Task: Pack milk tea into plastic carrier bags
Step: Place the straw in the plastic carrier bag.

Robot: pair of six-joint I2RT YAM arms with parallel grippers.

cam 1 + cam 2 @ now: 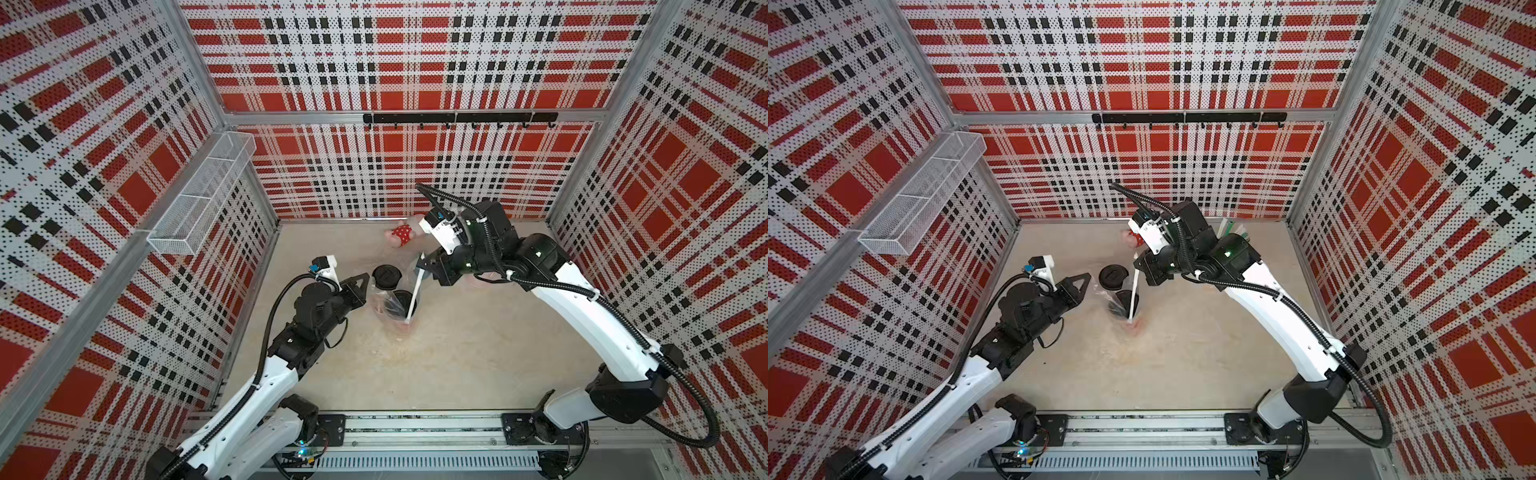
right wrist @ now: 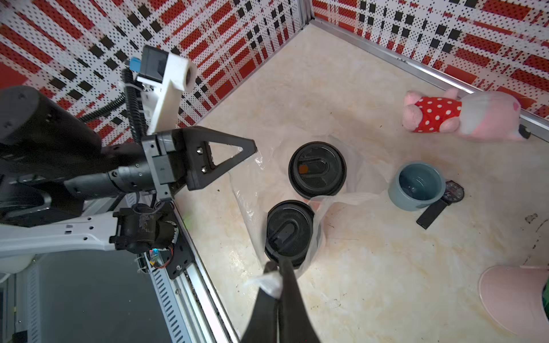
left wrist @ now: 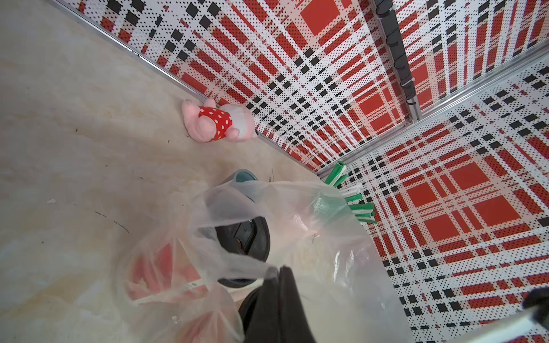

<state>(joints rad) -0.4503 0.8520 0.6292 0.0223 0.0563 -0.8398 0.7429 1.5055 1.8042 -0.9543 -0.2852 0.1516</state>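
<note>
1. The bag [image 2: 341, 196]: clear film, crumpled, mouth up, betw. your 2 arms. Both cups look to be inside it, but the film at the rear is hard to read.
2. The rear cup [image 2: 317, 170] & front cup [image 2: 289, 230]: upright, black lids up, long axis vertical, just beside each other.
3. The left gripper [image 2: 254, 148]: jaws together, bag rim pinched at the tips. Tip is just beside the rear cup.
4. The right gripper [image 2: 277, 268]: jaws together on a bunch of film at the opposite rim, over the front cup's edge.
5. Key relation: cups sit below & betw. your two pinch pts. My read: next the right gripper opens and lets go of the film.
6. Views: right wrist shows both lids + the left gripper. Left wrist shows one lid & part of the other, and the left pinch close up. Top views show the arms flanking; film nearly invisible there.
</note>
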